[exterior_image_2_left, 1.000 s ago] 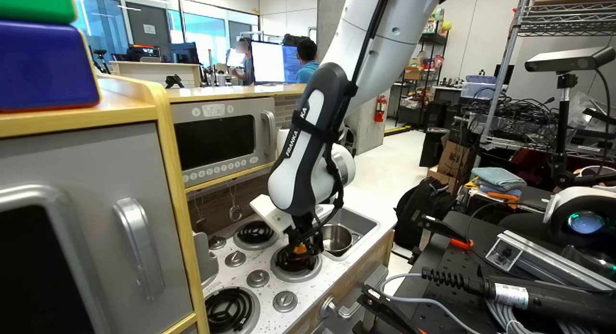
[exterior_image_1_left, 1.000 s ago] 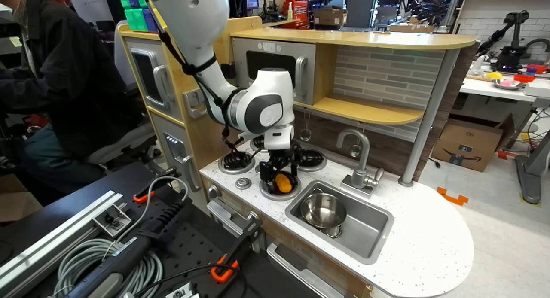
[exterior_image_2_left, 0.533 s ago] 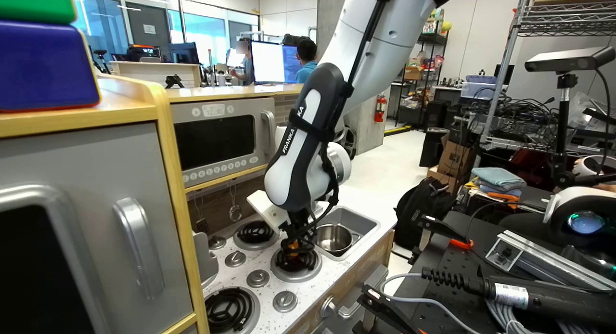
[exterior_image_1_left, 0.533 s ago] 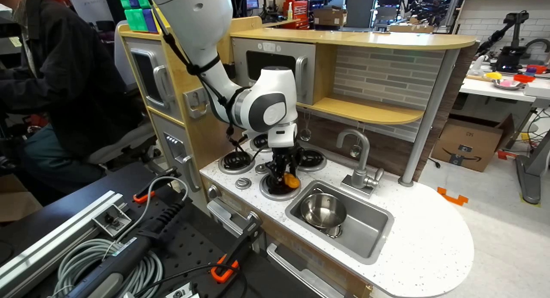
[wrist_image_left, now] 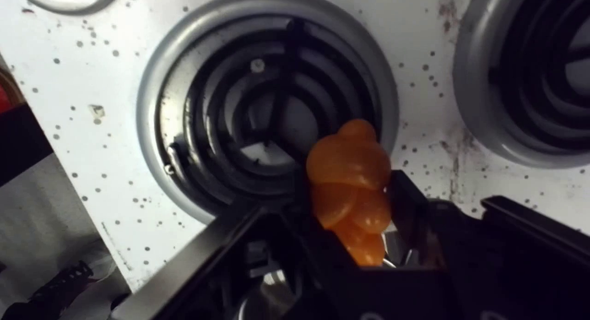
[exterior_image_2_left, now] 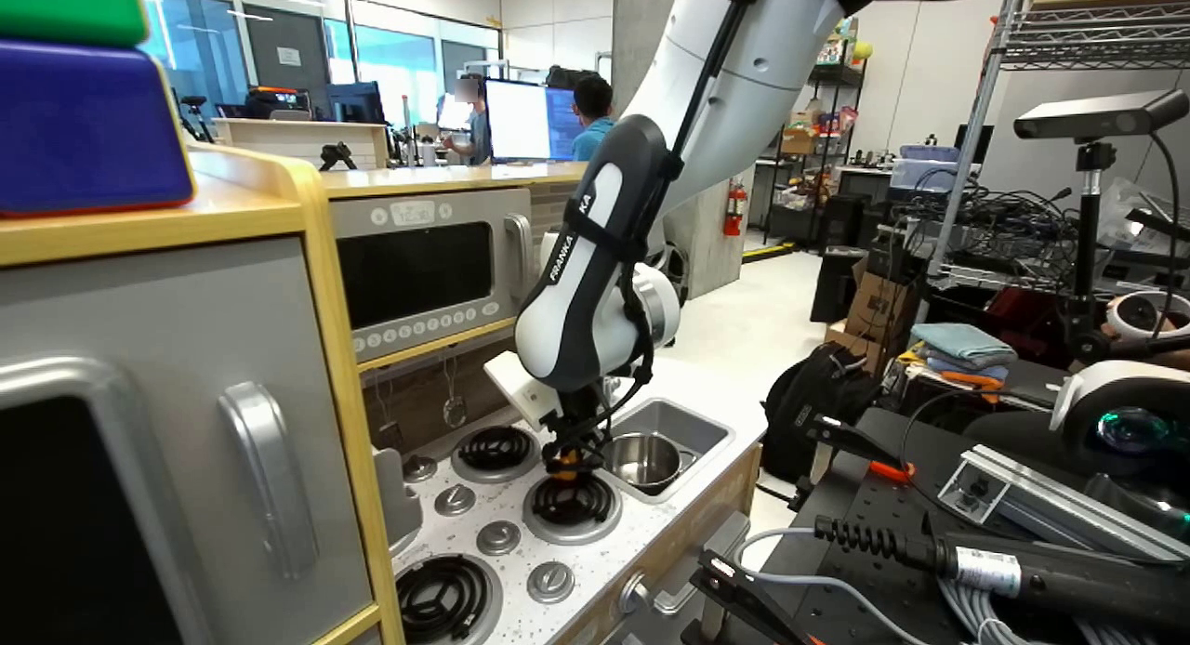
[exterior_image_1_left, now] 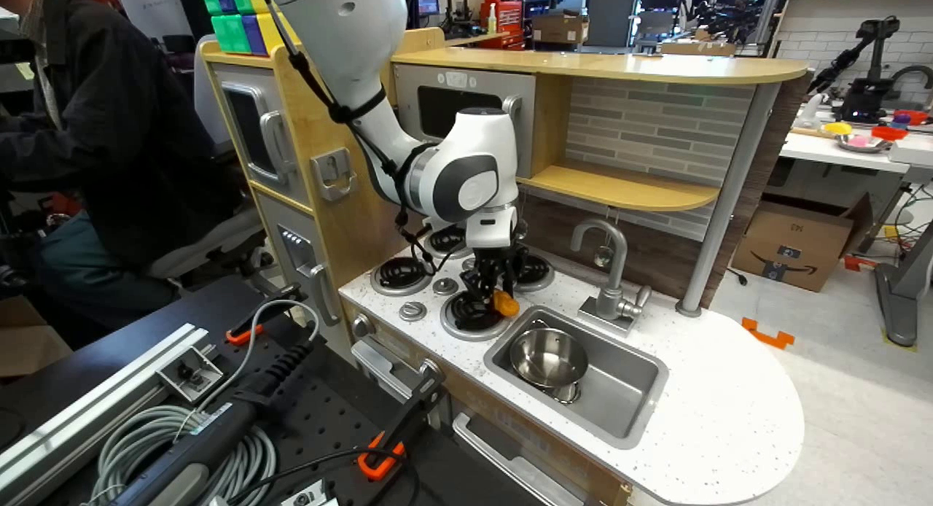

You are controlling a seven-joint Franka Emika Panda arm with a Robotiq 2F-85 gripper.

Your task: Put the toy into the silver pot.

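The orange toy [wrist_image_left: 349,168], rounded and lumpy, is pinched between the dark fingers of my gripper [wrist_image_left: 351,186] in the wrist view. In an exterior view the toy [exterior_image_1_left: 506,303] shows at the fingertips, over the sink-side edge of the front burner [exterior_image_1_left: 472,318]. It seems to be still down at the stove; the exact height is hard to judge. Fingers and cables hide most of it in an exterior view, where an orange bit of the toy [exterior_image_2_left: 563,466] shows. The silver pot [exterior_image_1_left: 548,359] stands upright in the sink, hollow upward, beside the gripper.
The grey sink basin [exterior_image_1_left: 619,411] borders the burners, with a tall faucet [exterior_image_1_left: 616,265] behind it. A yellow shelf [exterior_image_1_left: 619,189] and a toy microwave [exterior_image_2_left: 418,264] overhang the back. Stove knobs [exterior_image_2_left: 498,537] stick up near the front.
The jaws have closed on the toy. Arm and toy have moved off the burner's middle, toward the sink side, but the toy has not been raised yet. The pot has stayed put.
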